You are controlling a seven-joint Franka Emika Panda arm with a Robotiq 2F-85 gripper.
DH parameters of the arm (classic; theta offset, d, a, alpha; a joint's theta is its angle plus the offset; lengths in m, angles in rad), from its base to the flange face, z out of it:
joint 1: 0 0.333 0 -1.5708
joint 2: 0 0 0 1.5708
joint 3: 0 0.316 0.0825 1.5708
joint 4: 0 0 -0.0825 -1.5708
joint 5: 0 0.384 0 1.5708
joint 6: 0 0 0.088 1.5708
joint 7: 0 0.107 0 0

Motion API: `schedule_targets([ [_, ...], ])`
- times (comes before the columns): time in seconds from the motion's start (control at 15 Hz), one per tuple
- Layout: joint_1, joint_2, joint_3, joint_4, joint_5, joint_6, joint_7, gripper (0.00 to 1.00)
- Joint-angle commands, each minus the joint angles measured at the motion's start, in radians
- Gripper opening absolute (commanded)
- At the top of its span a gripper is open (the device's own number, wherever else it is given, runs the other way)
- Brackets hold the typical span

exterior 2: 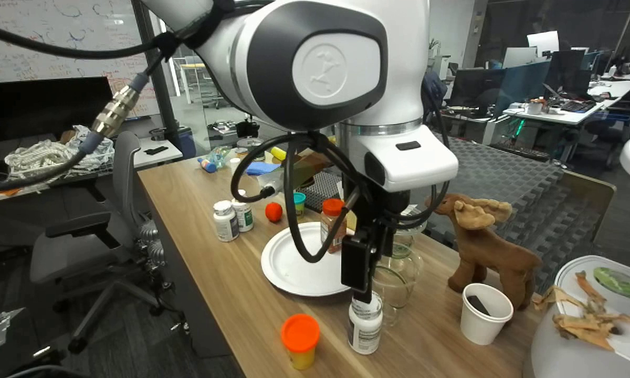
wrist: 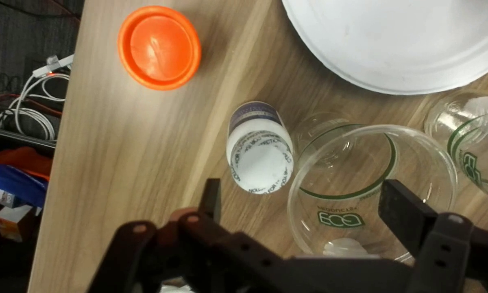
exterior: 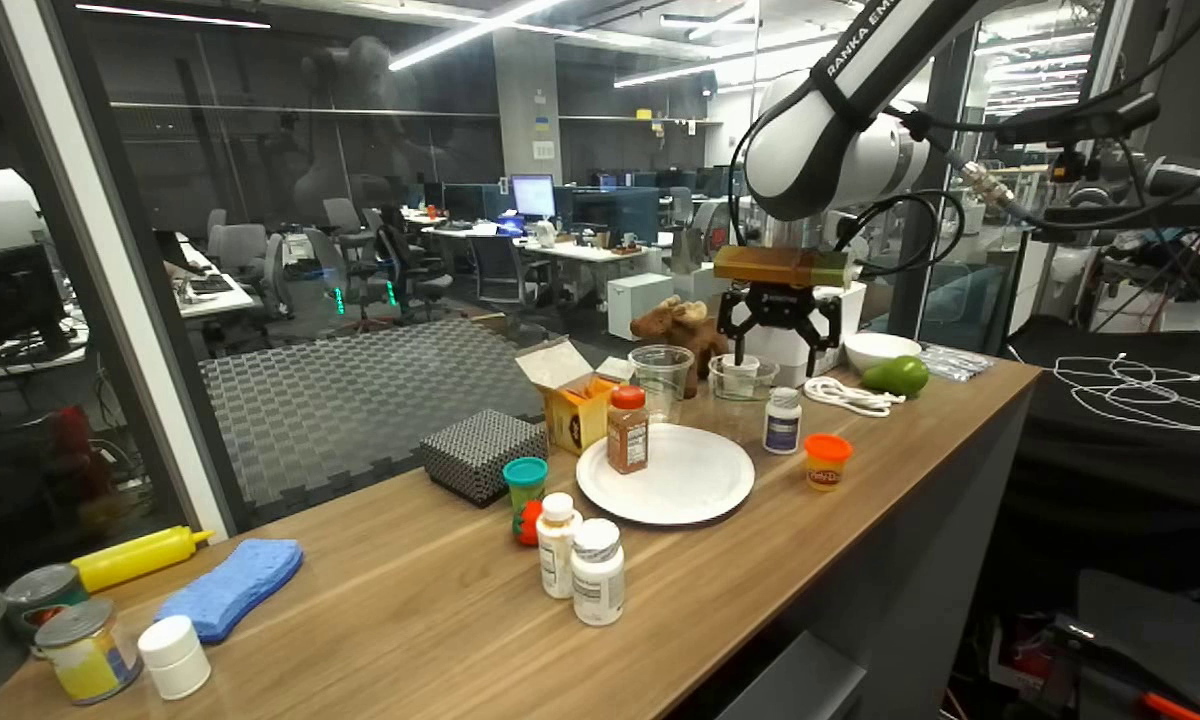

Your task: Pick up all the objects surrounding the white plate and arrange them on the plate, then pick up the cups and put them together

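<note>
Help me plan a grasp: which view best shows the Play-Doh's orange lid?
The wrist view: the orange lid appears largest, whole and from above. Both exterior views show it smaller, atop the yellow tub.

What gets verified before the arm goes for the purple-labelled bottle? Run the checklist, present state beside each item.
1. Open fingers, nothing gripped: ok.
2. Upright purple-labelled bottle: ok in both exterior views.
3. Bottle centred between the fingers: not ok; off to one side in the wrist view.
4. Clearance from the clear cup: cannot tell; one finger overlaps it in the wrist view.
5. Gap between bottle and orange-lidded tub: ok.
6. Room on the white plate: ok; bare space beside the red-capped jar.
</note>
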Motion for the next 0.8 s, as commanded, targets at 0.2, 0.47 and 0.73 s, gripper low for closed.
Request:
schedule_targets([
  [0.2, -0.012, 0.074, 0.003, 0.059, 0.071, 0.012, -0.013, 1.00],
  [0.47, -0.008, 0.091, -0.003, 0.079, 0.082, 0.014, -0.007, 0.58],
  [0.73, -0.005, 0.085, -0.014, 0.084, 0.066, 0.012, 0.002, 0.27],
])
